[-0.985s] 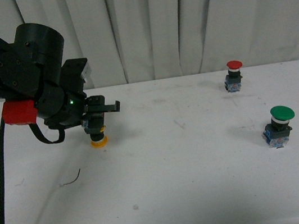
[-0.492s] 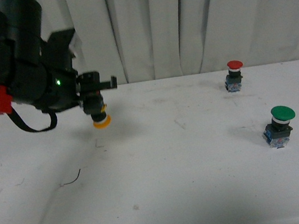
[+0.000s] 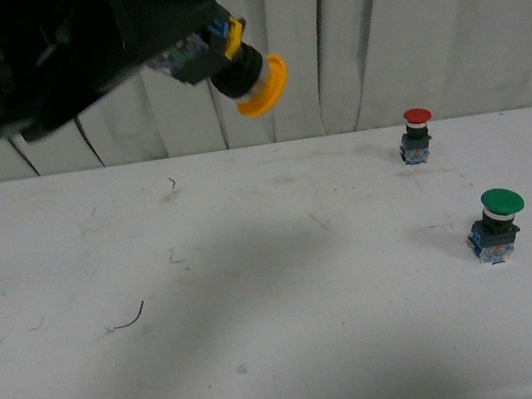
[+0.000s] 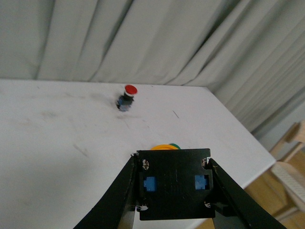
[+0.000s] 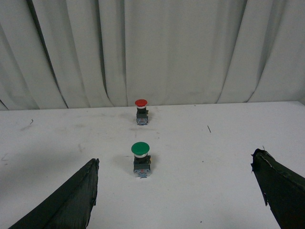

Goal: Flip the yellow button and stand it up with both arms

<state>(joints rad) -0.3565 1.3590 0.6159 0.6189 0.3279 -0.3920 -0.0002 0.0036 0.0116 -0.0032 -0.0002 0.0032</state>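
since the left gripper [image 4: 174, 191], clamped on the yellow button [image 3: 251, 75], hoisted it upper-centre, handoff to the empty wide-open right gripper [image 5: 176, 195] looks next.

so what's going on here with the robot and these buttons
The left gripper is clamped on the yellow button and holds it in the air above the table, cap tilted downward. The right gripper is open and empty, not touching anything. The green button and red button stand upright on the table, off to the right, untouched.
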